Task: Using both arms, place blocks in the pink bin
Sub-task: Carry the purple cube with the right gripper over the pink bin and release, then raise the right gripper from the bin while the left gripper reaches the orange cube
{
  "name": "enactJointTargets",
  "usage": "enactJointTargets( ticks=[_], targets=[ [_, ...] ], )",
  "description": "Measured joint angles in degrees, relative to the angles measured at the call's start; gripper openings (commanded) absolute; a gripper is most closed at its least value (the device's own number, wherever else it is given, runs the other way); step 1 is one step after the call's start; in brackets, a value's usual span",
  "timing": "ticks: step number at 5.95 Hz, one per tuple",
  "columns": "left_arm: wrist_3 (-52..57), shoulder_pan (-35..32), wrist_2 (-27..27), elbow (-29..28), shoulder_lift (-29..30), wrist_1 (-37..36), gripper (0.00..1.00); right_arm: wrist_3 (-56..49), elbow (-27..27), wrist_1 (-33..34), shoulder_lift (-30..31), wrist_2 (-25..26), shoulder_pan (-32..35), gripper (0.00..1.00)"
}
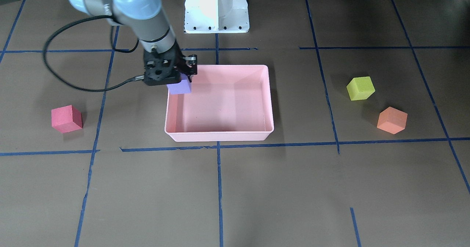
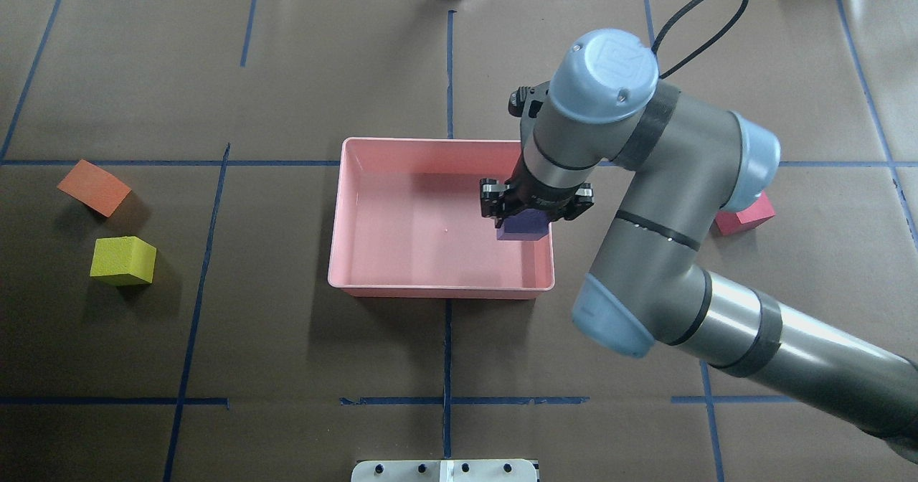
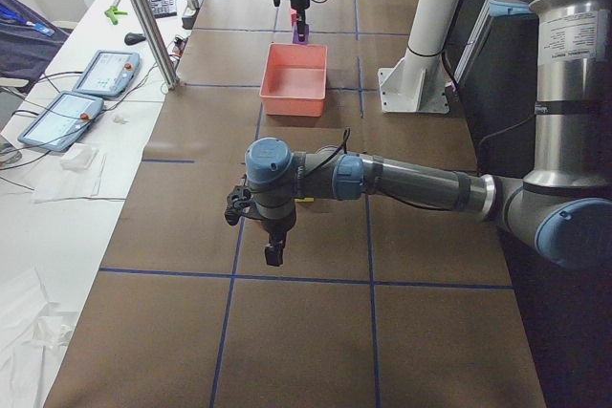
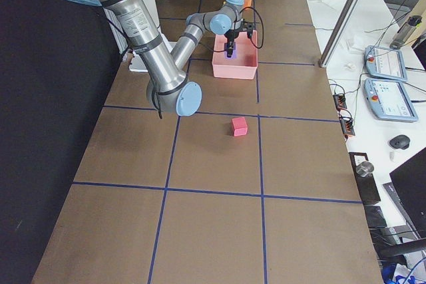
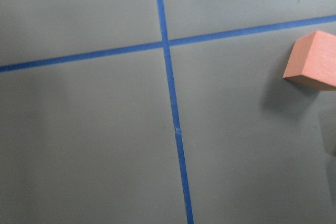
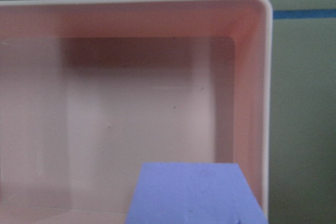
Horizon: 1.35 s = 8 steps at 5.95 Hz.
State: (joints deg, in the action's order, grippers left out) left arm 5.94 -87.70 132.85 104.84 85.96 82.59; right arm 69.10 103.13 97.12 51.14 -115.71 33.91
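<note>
The right gripper [image 2: 528, 218], fingers clenched on the purple block [image 2: 522, 229] beside the pink bin [image 2: 401, 288]'s frame-right wall overhead, should shift inward before releasing; whether the left gripper [image 3: 273, 253]'s fingers are parted, I cannot tell.

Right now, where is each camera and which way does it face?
Front: across the table, facing the base; right arm.
Overhead: behind the base, looking down; right arm.
Left side: table's left end; left arm near.
Right side: table's right end; right arm near.
Left wrist: down at orange block; no body.
Right wrist: down into bin; purple block.
All but left wrist show the bin.
</note>
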Motion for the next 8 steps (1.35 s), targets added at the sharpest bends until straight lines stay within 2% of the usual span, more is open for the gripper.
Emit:
enactJointTargets(
  ticks=[2,3,5,6,8],
  targets=[
    [0.0,2.2,0.0,-2.9,2.9,7.0,1.00,6.4,-1.1,0.6,-3.4,3.9,-2.5,1.00],
    [0.0,4.3,0.0,-4.8,4.3,10.9,1.00,3.6,-1.1,2.6,-3.5,3.6,-1.3,1.00],
    [-0.7,13.1,-0.3,-10.3,5.6,22.1,1.00,-10.5,-0.4,5.5,-0.8,-1.6,6.1,1.00],
    [-4.3,16.0,-0.4,-14.4,7.1,28.0,1.00,-19.6,0.8,5.7,2.6,-5.0,11.0,1.00],
    [-18.3,21.7,-0.7,-19.0,9.2,38.1,1.00,-36.6,3.6,5.8,10.3,-10.4,19.8,1.00]
  ],
)
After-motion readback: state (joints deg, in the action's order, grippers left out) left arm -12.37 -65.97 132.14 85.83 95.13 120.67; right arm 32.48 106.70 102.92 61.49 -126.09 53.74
